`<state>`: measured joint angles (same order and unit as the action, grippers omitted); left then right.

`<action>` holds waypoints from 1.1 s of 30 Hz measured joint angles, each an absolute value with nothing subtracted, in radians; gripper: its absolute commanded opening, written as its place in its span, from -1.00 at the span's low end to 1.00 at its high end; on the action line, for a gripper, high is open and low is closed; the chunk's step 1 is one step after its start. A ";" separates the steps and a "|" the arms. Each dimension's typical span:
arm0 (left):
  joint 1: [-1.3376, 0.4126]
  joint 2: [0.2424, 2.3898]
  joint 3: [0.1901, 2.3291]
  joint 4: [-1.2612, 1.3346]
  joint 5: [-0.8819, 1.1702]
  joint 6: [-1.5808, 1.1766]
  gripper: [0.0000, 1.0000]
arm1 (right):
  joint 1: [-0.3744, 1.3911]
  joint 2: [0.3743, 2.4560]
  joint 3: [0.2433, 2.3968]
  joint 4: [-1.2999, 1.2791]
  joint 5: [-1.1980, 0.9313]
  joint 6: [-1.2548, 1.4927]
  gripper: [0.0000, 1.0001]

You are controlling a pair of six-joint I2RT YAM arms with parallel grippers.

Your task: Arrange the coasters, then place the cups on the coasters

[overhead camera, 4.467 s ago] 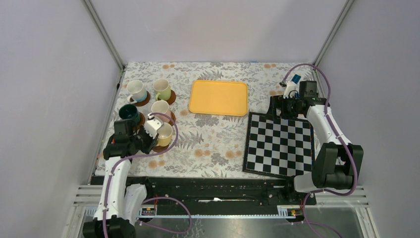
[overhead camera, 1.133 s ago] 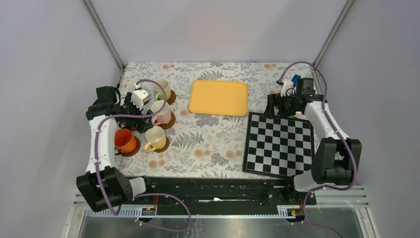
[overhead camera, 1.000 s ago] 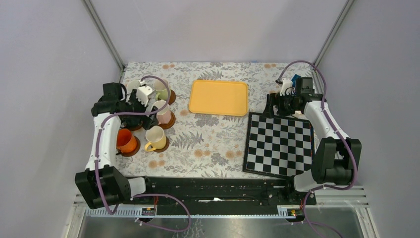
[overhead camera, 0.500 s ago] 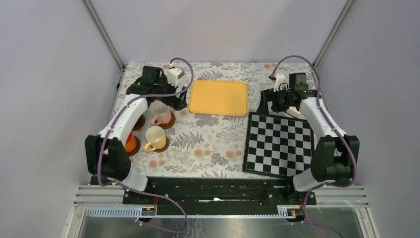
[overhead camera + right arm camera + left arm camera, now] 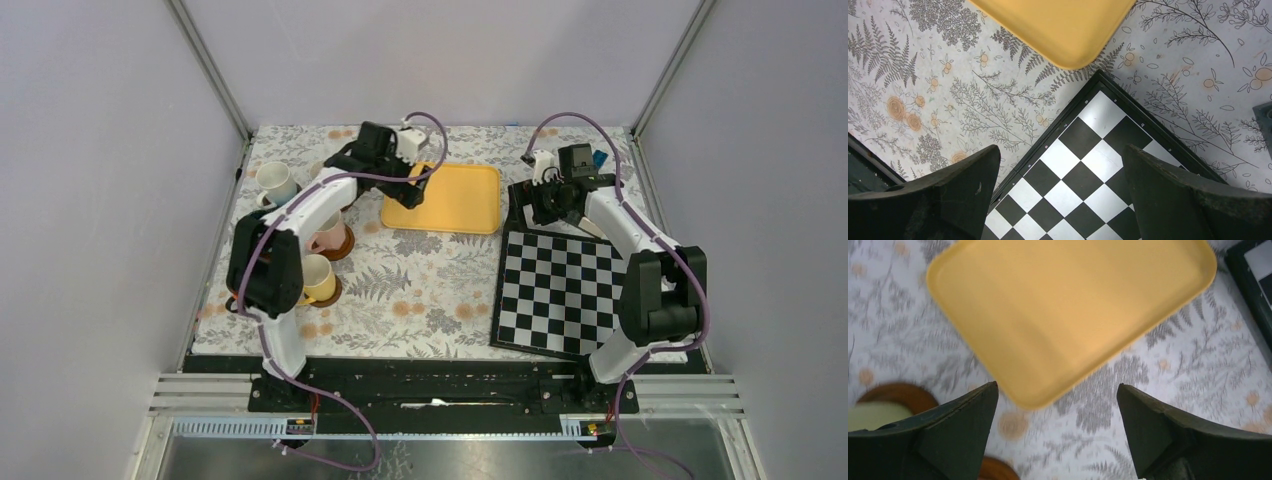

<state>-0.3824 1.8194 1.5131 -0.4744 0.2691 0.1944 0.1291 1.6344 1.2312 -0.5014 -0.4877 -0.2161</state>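
Yellow tray (image 5: 455,205) below left claw (image 5: 1057,386) — jaws apart, right claw (image 5: 1062,147) apart too

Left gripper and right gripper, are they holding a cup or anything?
No, nothing. The left gripper hangs open above the yellow tray, and the right gripper is open and empty too.

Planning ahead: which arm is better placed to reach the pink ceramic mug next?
Left: the left arm, jaws open, is by the pink ceramic mug; the yellow rectangular tray separates the right arm from it.
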 measured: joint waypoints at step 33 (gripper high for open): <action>-0.549 2.177 1.665 -0.551 0.307 0.435 -0.61 | 0.049 1.591 1.213 -0.488 -0.412 -0.230 0.97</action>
<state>-0.5491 2.1765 1.6650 -0.5514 0.3069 0.4355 0.0486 1.5906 1.2129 -0.4877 -0.4122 -0.2302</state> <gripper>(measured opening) 0.317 0.985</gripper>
